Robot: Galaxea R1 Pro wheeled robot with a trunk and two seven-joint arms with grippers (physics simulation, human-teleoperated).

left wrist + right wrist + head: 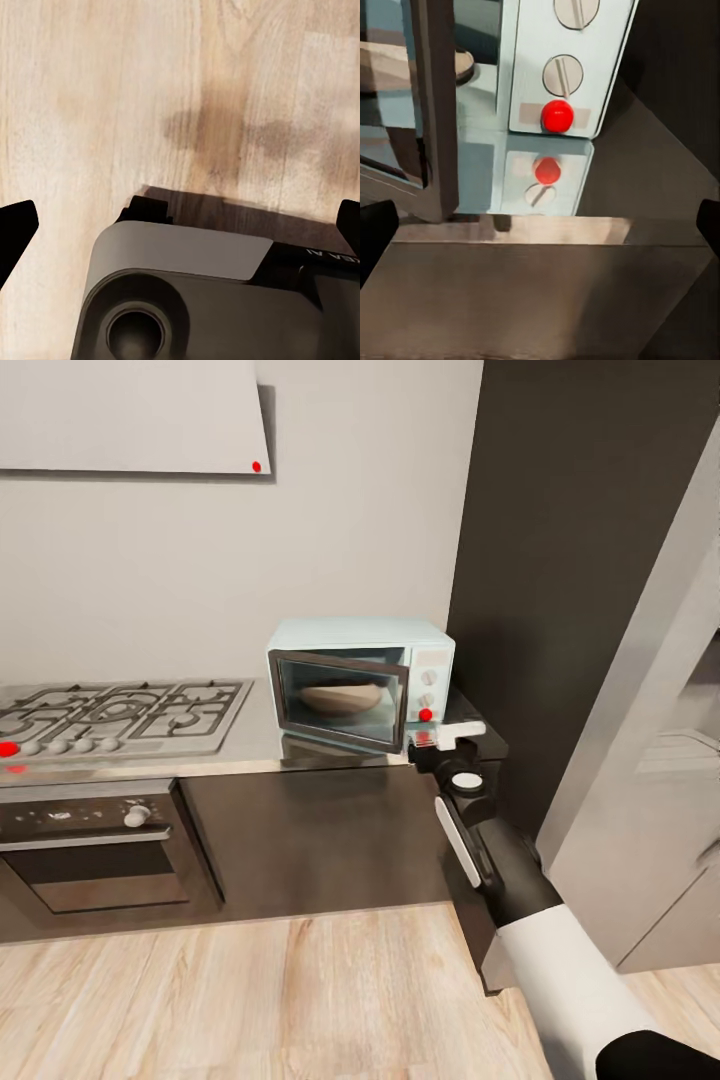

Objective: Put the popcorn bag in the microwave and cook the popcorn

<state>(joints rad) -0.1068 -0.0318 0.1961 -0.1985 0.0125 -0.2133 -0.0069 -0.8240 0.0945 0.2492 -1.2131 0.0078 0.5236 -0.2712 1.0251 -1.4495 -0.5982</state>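
The microwave (pixel 360 682) sits on the counter (pixel 250 745) right of the hob (pixel 120 715), against the wall. Its door (pixel 340 700) hangs slightly ajar, and through the glass the tan bag (pixel 340 698) rests inside. The right gripper (pixel 440 740) hovers at the counter's near edge, just below the red light (pixel 557 115) on the control panel, fingers spread wide and empty. The left gripper (pixel 180 225) points down at the wood floor (pixel 112 90), also spread wide, holding nothing.
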